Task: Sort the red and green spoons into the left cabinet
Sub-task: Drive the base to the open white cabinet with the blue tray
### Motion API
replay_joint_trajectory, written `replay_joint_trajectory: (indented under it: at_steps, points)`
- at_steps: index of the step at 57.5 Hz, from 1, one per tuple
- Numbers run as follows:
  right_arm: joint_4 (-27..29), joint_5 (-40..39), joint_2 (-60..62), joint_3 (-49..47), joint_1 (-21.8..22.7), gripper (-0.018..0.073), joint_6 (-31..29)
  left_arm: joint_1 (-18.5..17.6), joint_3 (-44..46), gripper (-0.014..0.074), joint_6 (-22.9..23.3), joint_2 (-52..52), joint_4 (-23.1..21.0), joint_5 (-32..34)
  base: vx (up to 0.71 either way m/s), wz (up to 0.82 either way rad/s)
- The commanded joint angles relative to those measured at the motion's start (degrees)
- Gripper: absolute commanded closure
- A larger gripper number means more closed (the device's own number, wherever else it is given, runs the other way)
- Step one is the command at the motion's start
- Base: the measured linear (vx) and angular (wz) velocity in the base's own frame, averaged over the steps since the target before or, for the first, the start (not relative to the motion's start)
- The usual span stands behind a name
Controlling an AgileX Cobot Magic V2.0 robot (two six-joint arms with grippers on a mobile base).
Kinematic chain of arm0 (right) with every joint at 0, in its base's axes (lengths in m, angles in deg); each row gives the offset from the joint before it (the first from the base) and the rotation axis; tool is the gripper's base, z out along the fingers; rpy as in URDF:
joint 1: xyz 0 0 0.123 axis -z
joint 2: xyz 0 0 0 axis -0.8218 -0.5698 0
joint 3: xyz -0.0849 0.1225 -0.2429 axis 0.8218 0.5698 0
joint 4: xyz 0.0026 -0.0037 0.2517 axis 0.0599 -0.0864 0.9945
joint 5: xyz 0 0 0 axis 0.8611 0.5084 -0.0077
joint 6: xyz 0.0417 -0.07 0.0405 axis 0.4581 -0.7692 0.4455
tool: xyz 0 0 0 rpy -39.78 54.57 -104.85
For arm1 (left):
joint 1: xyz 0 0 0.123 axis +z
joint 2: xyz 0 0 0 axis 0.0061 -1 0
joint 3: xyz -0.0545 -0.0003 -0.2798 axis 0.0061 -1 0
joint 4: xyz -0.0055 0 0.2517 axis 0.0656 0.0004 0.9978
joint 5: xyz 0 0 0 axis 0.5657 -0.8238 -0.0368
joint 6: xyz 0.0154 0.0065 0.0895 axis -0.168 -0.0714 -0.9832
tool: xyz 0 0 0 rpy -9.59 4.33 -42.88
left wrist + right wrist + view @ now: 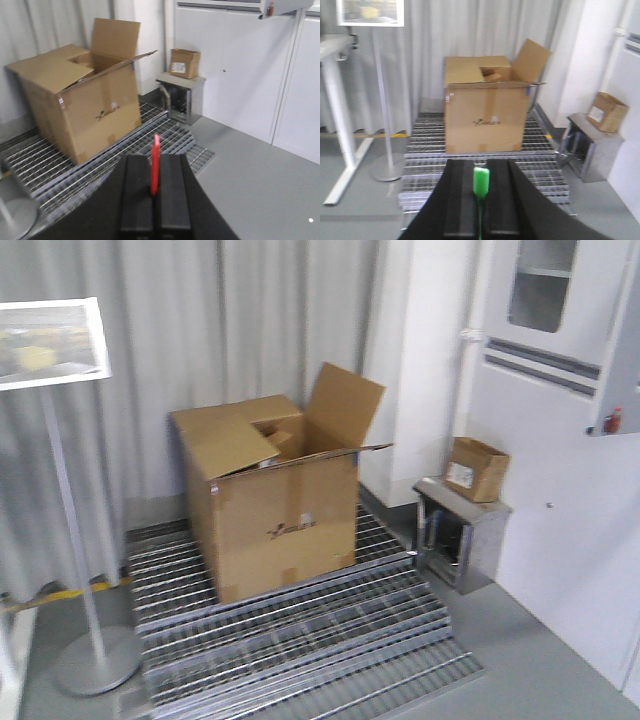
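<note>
In the left wrist view, my left gripper (155, 157) is shut on the red spoon (155, 170), which stands edge-on between the black fingers and sticks out past their tips. In the right wrist view, my right gripper (480, 161) is shut on the green spoon (481, 181); its thin handle runs back between the fingers and its wider end sits near the tips. Both grippers hang in the air above the floor. The left cabinet is out of view. Neither gripper shows in the front view.
A large open cardboard box (270, 500) stands on metal floor grating (300, 630). A sign on a pole stand (95, 660) is at the left. A small steel box (462, 535) with a small carton (477, 468) sits by white wall cabinets (560, 490). A white desk leg (340, 125) shows at the left.
</note>
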Motion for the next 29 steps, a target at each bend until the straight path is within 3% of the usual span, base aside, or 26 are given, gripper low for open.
replay_joint_trajectory:
  at_steps: [1, 29]
  points:
    - [0.7, -4.3, -0.5, -1.6, 0.3, 0.0562, 0.0, -0.3, 1.6, 0.0597, 0.5, -0.1, -1.5, 3.6, 0.55, -0.52]
    - [0.7, -4.3, -0.5, -1.6, 0.3, 0.0562, 0.0, -0.3, 1.6, 0.0597, 0.5, -0.1, -1.5, 3.6, 0.53, -0.65]
